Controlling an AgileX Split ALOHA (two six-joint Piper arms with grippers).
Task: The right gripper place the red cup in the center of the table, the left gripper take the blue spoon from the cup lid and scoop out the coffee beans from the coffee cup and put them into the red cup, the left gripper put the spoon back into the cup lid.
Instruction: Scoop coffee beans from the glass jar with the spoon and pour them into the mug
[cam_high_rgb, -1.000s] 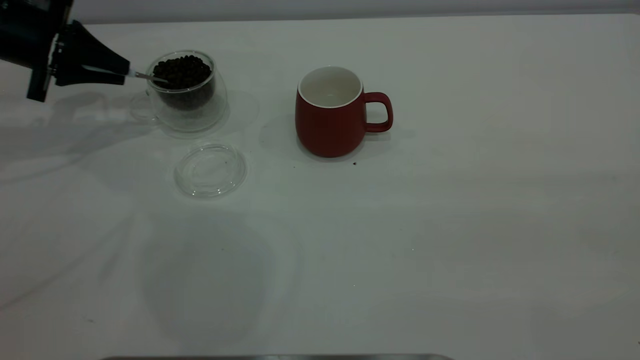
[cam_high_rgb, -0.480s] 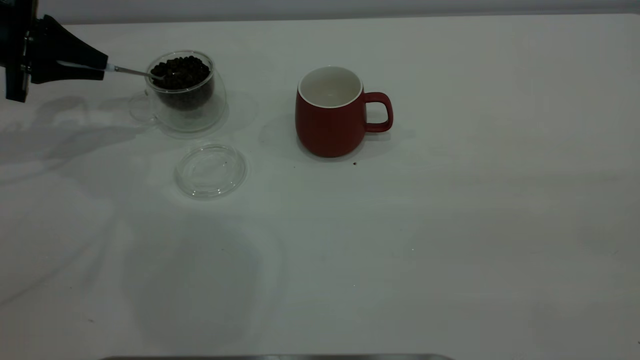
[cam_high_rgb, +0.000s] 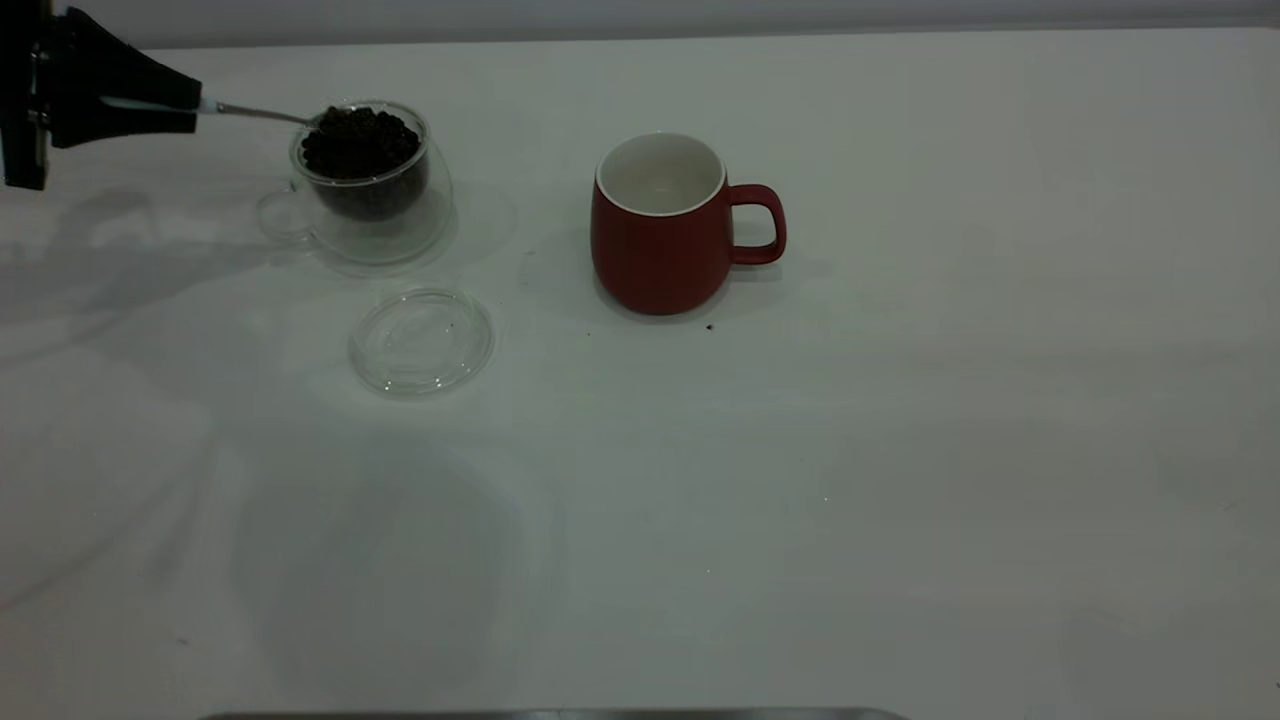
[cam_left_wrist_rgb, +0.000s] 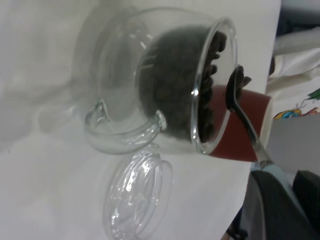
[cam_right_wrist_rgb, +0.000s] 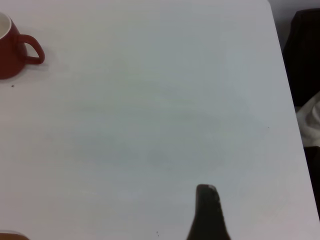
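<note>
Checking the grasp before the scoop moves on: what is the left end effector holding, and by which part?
The left end effector holds the blue spoon by its handle; the bowl is at the coffee cup rim.

The large plain white flat desk (cam_high_rgb: 900, 450) fills nearly the whole exterior view, with soft grey shadows spread over its left and lower parts. Along the top runs a pale grey strip of wall (cam_high_rgb: 700, 15), meeting the desk's far edge. At the bottom edge lies a thin dark grey bar (cam_high_rgb: 550, 714). In the right wrist view, a dark area (cam_right_wrist_rgb: 302, 65) shows past the desk's edge, and a crumpled white cloth (cam_right_wrist_rgb: 310, 120) lies there just beside that edge.
</note>
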